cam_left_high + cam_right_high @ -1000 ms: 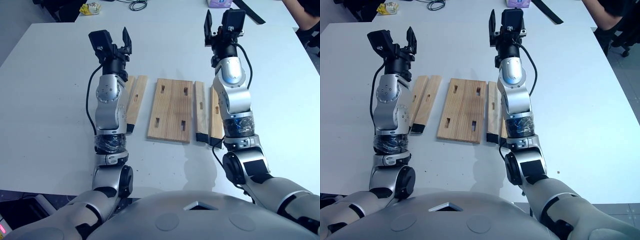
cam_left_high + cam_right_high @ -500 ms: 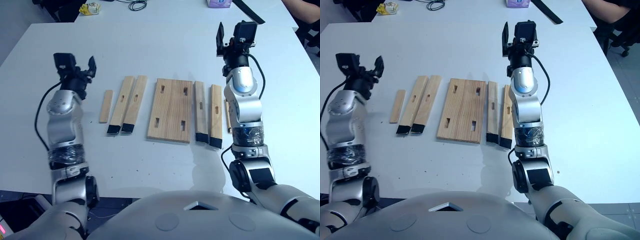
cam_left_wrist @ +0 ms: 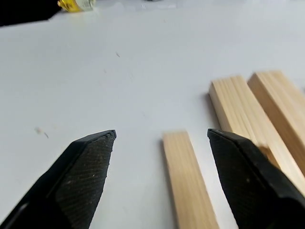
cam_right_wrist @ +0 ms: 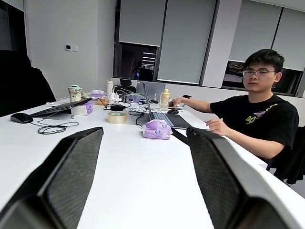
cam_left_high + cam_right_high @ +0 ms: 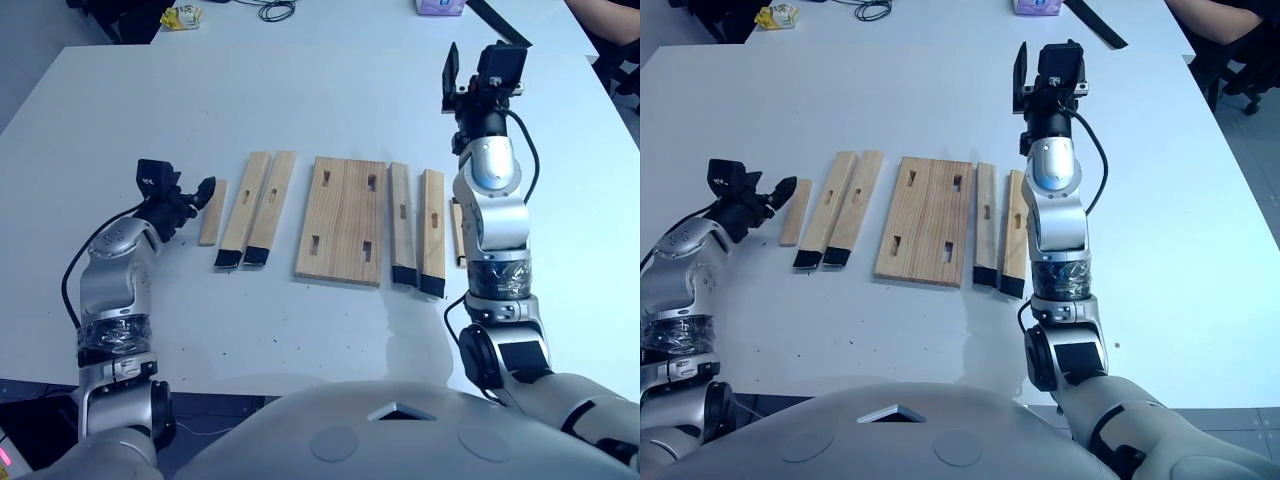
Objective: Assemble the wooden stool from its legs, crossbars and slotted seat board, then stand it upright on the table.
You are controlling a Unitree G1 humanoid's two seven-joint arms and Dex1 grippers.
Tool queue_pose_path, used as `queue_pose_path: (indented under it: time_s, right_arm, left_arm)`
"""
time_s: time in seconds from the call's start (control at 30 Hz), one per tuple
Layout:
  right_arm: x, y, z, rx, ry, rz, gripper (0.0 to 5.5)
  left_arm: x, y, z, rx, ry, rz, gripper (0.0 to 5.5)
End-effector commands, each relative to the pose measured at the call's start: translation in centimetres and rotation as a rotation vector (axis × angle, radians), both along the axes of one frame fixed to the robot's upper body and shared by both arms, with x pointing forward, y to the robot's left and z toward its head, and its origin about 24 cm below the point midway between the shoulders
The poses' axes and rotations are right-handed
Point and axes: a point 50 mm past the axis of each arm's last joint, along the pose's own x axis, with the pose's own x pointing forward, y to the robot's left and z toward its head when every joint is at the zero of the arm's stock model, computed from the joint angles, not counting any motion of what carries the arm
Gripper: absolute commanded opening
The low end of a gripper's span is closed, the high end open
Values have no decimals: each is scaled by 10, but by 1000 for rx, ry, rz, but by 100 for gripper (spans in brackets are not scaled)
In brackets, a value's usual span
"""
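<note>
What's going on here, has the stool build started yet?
Not yet. The seat board, four legs and a short crossbar all lie flat and separate on the table. The left gripper is low and open, with the short crossbar's end between its jaws, not gripped. The right gripper is open, held up in the air, holding nothing.

I am swinging the left arm out to its own side and down. The left end effector (image 5: pixel 193 196) is now sitting low over the desk (image 5: pixel 120 100), fingers spread, just beside the far end of the short crossbar (image 5: pixel 210 212). That crossbar and the two left legs (image 5: pixel 245 210) are now showing uncovered. The right end effector (image 5: pixel 472 62) is drifting slightly outward, uncovering the right legs (image 5: pixel 432 230).
</note>
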Motion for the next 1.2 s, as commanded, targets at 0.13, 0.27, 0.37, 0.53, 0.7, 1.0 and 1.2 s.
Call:
queue_pose_path:
  time_s: [0.13, 0.27, 0.37, 0.53, 0.7, 1.0, 1.2]
  right_arm:
    - [-6, -4, -3, 0, 20, -33, 321]
    - [-5, -4, -2, 2, 17, -36, 321]
    - [-5, -4, -2, 3, 14, -41, 321]
    - [-6, -4, -3, 6, 16, -45, 321]
    - [-6, -3, -4, 11, 18, -46, 321]
    - [-6, -3, -4, 20, 14, -54, 321]
    - [-6, -3, -4, 24, 12, -61, 321]
  left_arm:
    - [-13, -16, -16, 24, 114, -27, 358]
    - [-13, -15, -20, 62, 130, -11, 358]
    - [-14, -12, -22, 74, 141, 5, 358]
    - [-16, -7, -28, 62, 170, 36, 358]
    - [-16, -9, -30, 19, 177, 39, 358]
    - [-22, -5, -42, 48, 250, 65, 285]
    - [-23, -7, -50, 2, 292, 124, 189]
